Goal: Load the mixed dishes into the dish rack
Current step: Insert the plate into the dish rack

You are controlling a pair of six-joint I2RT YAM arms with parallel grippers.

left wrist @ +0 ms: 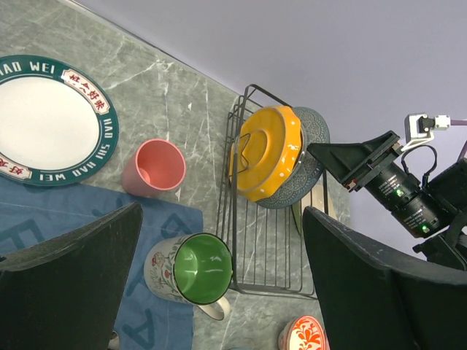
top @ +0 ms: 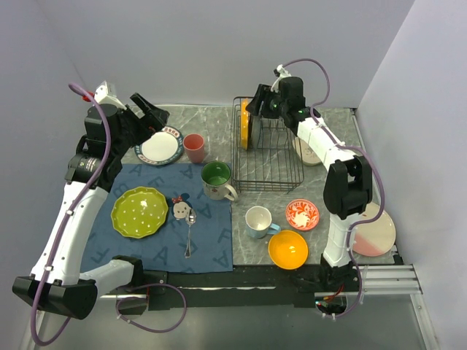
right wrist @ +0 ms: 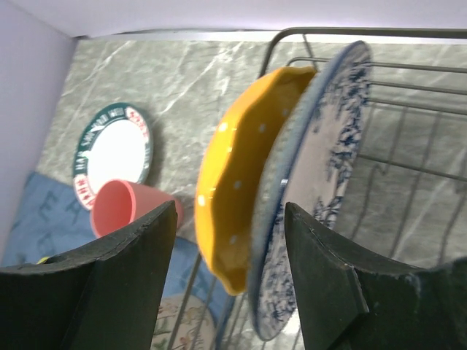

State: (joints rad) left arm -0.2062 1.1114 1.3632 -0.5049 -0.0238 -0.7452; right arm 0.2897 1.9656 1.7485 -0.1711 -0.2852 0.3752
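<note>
The black wire dish rack point(top: 267, 157) holds an orange scalloped plate point(top: 246, 124) upright at its left end, with a blue-patterned plate point(right wrist: 332, 146) leaning against it. My right gripper point(top: 258, 103) is open just above them, and in its wrist view point(right wrist: 230, 213) its fingers stand on either side of the blue-patterned plate without touching. My left gripper point(top: 151, 114) is open and empty, high over a green-rimmed white plate point(top: 159, 148). Its wrist view point(left wrist: 222, 226) shows the pink cup point(left wrist: 155, 166), the green-lined mug point(left wrist: 195, 268) and the rack point(left wrist: 271, 248).
On the blue cloth mat point(top: 211, 240) lie a lime-green plate point(top: 139, 211) and a metal spoon point(top: 190, 227). A white mug point(top: 258, 222), red-patterned dish point(top: 302, 214) and orange bowl point(top: 287, 249) sit in front of the rack. A pink plate point(top: 373, 235) lies far right.
</note>
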